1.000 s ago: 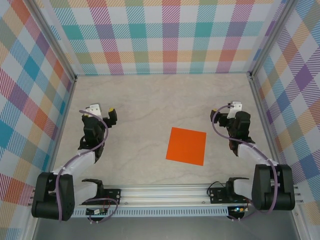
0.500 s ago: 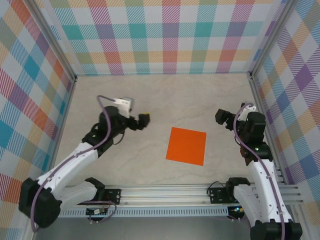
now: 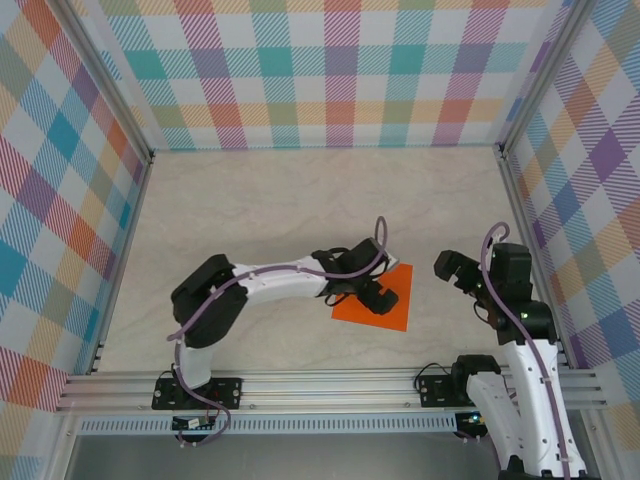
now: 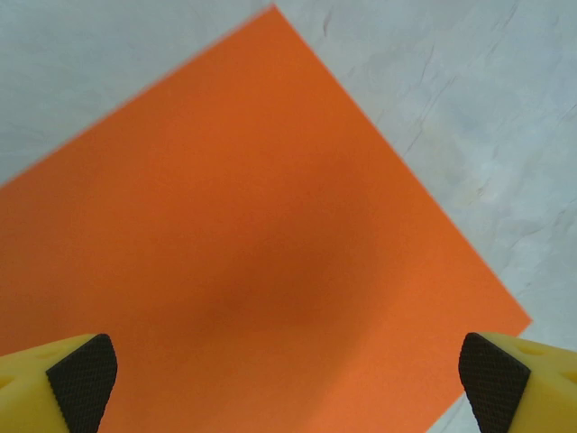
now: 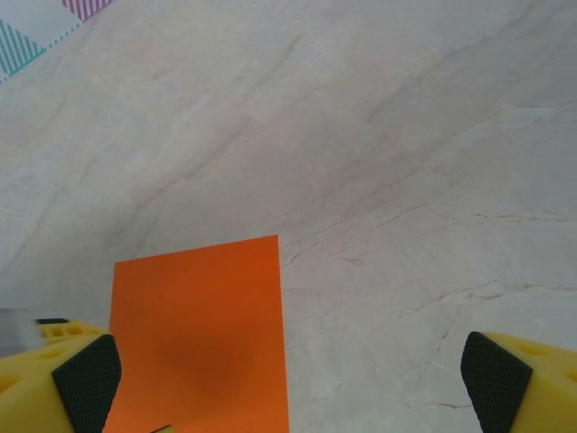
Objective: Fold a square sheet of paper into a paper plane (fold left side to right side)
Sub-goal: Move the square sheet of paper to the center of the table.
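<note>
Square sheet of paper (image 3: 396,313) — flat, uncreased, bright orange — both arms' jaws spread wide, holding nothing.

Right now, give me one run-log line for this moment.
square sheet of paper: flat, unfolded | left gripper: open, over sheet | right gripper: open, beside sheet | fold: not started

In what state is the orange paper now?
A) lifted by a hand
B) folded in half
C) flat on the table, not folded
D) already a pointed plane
C: the square sheet of paper lies flat on the table with no crease, under the open left hand.
</note>
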### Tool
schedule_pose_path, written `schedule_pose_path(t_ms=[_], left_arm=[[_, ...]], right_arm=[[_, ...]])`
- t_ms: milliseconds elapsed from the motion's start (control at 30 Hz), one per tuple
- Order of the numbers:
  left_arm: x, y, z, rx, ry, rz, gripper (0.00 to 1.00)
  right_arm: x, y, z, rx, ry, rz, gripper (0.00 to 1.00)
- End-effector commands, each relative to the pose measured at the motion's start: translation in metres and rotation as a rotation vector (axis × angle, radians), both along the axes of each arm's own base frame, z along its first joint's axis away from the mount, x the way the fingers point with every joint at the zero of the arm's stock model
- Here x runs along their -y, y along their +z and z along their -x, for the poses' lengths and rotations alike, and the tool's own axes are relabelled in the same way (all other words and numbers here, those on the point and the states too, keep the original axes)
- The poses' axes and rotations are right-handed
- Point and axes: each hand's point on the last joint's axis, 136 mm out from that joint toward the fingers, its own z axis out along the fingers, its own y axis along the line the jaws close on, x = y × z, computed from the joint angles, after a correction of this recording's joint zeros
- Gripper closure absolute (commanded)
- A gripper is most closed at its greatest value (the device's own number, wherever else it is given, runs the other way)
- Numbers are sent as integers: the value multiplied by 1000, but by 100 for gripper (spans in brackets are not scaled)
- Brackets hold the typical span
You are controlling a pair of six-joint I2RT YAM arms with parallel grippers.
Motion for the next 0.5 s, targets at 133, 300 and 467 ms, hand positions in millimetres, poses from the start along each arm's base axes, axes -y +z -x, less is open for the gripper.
schedule_pose_path(t_ms=[133, 300, 467], left_arm=[[-5, -41, -11, -32, 23, -222, 0], [-12, -59, -22, -41, 86, -284, 0], [-32, -65, -37, -41, 175, -317, 0]], right_arm=[[3, 16, 13, 15, -8, 21, 0], [4, 21, 15, 21, -9, 29, 0], [2, 20, 15, 17, -4, 13, 0]])
